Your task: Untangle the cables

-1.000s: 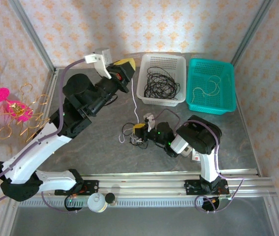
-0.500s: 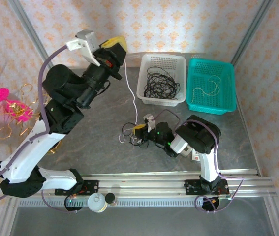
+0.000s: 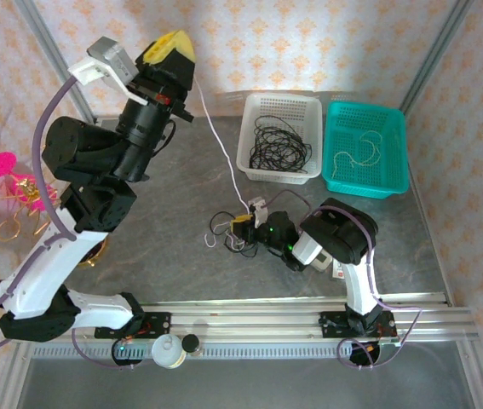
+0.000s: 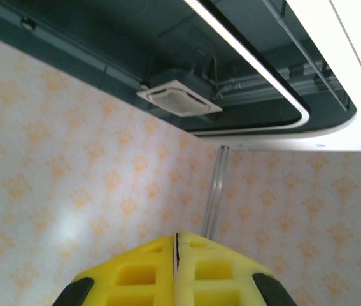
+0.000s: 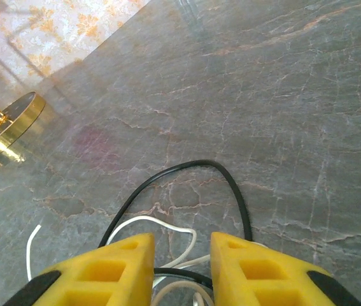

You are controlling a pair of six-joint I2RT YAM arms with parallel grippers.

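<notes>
White cable (image 3: 220, 145) runs taut from the raised left fingers (image 4: 135, 274), pressed together on it at eleven o'clock, down to the tangled cables (image 3: 228, 230) on the worktop (image 3: 173, 196), beneath spread right fingers (image 5: 104, 268).

**Left arm** (image 3: 79, 183): rises from its near-left base, elbow folded, wrist tilted up toward the far wall.
**Left gripper** (image 3: 167, 47): high at far left, yellow fingers (image 4: 135, 274) pressed together, pinching a taut white cable (image 3: 220, 145).
**Right arm** (image 3: 347, 243): folded low over its near-right base, forearm reaching left.
**Right gripper** (image 3: 239, 228): held low at centre, pointing left, jaws parted with a clear gap between its yellow fingers (image 5: 104, 268).
</notes>
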